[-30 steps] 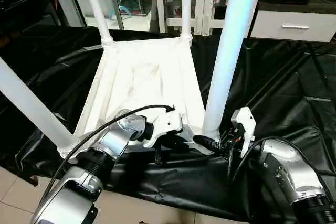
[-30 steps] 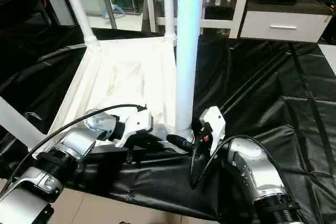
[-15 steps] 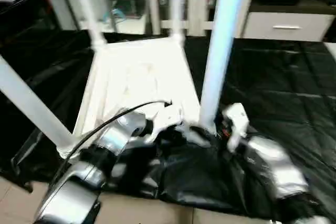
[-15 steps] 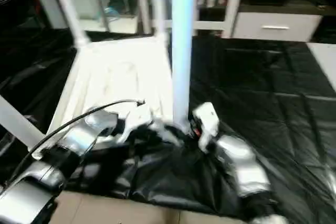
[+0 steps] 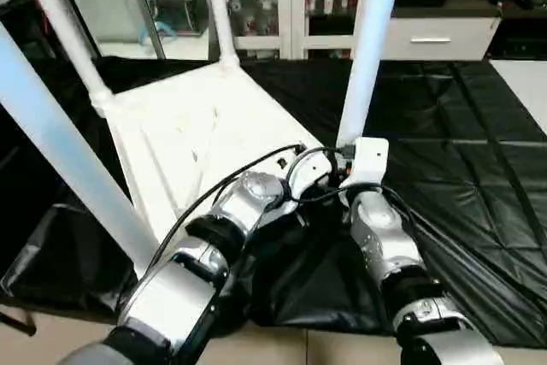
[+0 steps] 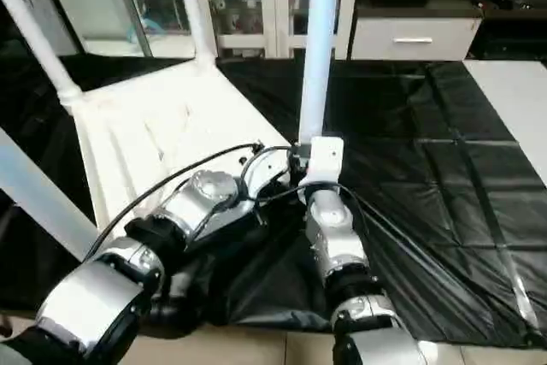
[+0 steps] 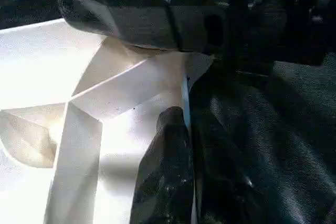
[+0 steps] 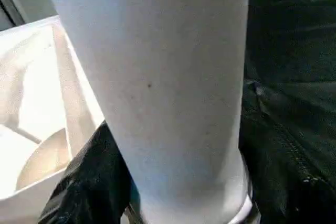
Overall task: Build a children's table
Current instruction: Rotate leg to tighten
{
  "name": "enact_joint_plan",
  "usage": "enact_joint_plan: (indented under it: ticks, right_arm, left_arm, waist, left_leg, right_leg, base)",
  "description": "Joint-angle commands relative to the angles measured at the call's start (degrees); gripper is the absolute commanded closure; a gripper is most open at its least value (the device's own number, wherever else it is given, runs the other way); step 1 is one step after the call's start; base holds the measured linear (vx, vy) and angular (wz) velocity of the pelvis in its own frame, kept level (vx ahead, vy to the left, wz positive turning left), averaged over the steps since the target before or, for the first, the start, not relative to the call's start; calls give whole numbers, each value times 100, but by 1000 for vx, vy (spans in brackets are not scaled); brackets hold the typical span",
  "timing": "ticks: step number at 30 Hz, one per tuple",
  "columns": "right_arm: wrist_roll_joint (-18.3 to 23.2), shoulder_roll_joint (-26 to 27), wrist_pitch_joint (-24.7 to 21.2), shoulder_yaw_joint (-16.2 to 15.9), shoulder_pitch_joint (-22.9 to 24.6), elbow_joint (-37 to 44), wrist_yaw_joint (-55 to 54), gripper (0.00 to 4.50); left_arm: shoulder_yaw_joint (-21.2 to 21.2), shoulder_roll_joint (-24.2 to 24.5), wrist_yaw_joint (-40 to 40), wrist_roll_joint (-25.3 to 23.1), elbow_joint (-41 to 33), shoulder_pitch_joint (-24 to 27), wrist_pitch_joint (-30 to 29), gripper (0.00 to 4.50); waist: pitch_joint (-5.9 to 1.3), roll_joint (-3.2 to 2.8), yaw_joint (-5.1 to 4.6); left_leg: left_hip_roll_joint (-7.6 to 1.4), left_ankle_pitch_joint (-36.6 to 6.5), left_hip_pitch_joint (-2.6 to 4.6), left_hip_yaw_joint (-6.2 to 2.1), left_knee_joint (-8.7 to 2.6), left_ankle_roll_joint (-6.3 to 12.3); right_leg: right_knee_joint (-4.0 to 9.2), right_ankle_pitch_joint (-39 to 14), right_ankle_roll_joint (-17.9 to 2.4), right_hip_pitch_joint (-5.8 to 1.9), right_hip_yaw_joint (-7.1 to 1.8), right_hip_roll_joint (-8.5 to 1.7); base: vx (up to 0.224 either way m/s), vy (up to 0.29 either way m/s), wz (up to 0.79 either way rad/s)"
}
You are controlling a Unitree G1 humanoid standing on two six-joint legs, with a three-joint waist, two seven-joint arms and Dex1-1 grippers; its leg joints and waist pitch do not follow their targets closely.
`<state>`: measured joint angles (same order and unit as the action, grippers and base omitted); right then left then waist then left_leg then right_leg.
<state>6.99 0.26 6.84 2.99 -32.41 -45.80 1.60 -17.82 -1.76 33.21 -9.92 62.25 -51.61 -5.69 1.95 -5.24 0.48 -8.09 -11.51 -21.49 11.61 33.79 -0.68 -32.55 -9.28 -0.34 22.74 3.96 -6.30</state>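
Left eye view: black-covered desk (image 5: pixel 479 126) carries upturned tabletop (image 5: pixel 192 138), ribs up, four legs (image 5: pixel 366 49) standing in corner sockets. Near-right leg rises just beyond right gripper (image 5: pixel 346 160); its fingers stand about that leg's base, whether gripping cannot tell. Left gripper (image 7: pixel 181 129), fingers pinched together at tabletop's near rim. Risk: sideways shove on half-seated leg could tilt it or skid tabletop on slick cover.

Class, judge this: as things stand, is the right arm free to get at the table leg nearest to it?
Probably yes: the right pincer sits right at that leg, with nothing between.
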Motion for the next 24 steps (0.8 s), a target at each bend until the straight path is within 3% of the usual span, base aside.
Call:
enact_joint_plan:
  ticks: [1, 5, 7, 8, 9, 10, 13, 15, 17, 19, 21, 24]
  right_arm:
    - [-20, -62, 215, -246, 182, 268, 620, 130]
    - [60, -313, 256, -359, 381, 611, 983, 108]
    - [354, -763, -193, -447, 769, 1313, 1905, 87]
    - [354, -763, -193, -447, 769, 1313, 1905, 75]
    - [463, -1057, -414, -508, 996, 1682, 2474, 75]
    - [647, -1672, -699, -603, 1416, 2277, 3445, 75]
    - [1122, -2215, -1130, -631, 1802, 2893, 4325, 75]
    - [1210, -2365, -1225, -644, 1899, 3043, 4505, 75]
    - [1452, -2746, -1605, -703, 2115, 3434, 4958, 75]
    - [1522, -2806, -1728, -728, 2131, 3514, 5083, 75]
    - [1494, -2781, -1805, -738, 2088, 3527, 5106, 75]
    - [1469, -2730, -1869, -779, 2046, 3529, 5126, 75]
  left_arm:
    - [-74, 161, -42, -250, 285, 92, 164, 450]
    - [-150, 241, 240, -256, 294, 157, 353, 450]
    - [-251, 393, 737, -243, 172, 301, 531, 450]
    - [-251, 393, 737, -243, 172, 301, 531, 450]
    - [-301, 476, 1068, -213, 73, 391, 678, 450]
    - [-347, 626, 1666, -117, -134, 555, 710, 450]
    - [-457, 822, 2447, -17, -422, 735, 1006, 450]
    - [-493, 897, 2677, 15, -523, 785, 1049, 450]
    - [-644, 1206, 3541, 177, -968, 952, 1110, 450]
    - [-683, 1313, 3694, 181, -1090, 977, 1085, 450]
    - [-669, 1374, 3739, 152, -1178, 999, 1090, 450]
    - [-665, 1416, 3822, 147, -1275, 1033, 1055, 450]
  waist:
    - [-297, 124, 80]
    - [-301, 124, 157]
    - [-296, 139, 197]
    - [-295, 140, 222]
    - [-280, 140, 229]
    - [-263, 143, 290]
    - [-268, 150, 375]
    - [-278, 148, 391]
    - [-281, 149, 423]
    - [-270, 116, 479]
    - [-282, 114, 529]
    - [-276, 121, 586]
  left_leg:
    - [-443, -1914, 27, -259, -493, 457]
    - [-459, -1625, 9, -262, -477, 637]
    - [-463, -1484, 8, -259, -470, 771]
    - [-479, -1472, 8, -257, -467, 797]
    - [-476, -1506, 15, -253, -472, 828]
    - [-511, -1605, 20, -257, -481, 841]
    - [-543, -1548, 12, -257, -486, 864]
    - [-542, -1577, 15, -250, -482, 788]
    - [-553, -1568, 31, -246, -481, 710]
    - [-581, -1577, 38, -240, -497, 665]
    - [-575, -1633, 93, -215, -492, 537]
    - [-573, -1651, 70, -232, -510, 392]
  right_leg:
    - [430, -1480, -1269, -226, -200, -382]
    - [410, -1505, -1232, -252, -201, -390]
    - [402, -1398, -1235, -270, -199, -374]
    - [405, -1398, -1226, -269, -207, -381]
    - [415, -1470, -1225, -260, -202, -368]
    - [425, -1659, -1176, -273, -213, -376]
    - [404, -1661, -1186, -274, -229, -374]
    - [390, -1683, -1226, -263, -220, -376]
    - [382, -1684, -1261, -242, -231, -379]
    - [369, -1696, -1287, -214, -246, -372]
    - [373, -1645, -1312, -162, -253, -364]
    - [353, -1618, -1287, -188, -256, -387]
  base:
    - [0, 0, 0]
    - [0, 0, 0]
    - [0, 0, 0]
    - [0, 0, 0]
    - [0, 0, 0]
    - [0, 0, 0]
    - [0, 0, 0]
    - [0, 0, 0]
    - [0, 0, 0]
    - [0, 0, 0]
    - [0, 0, 0]
    - [0, 0, 0]
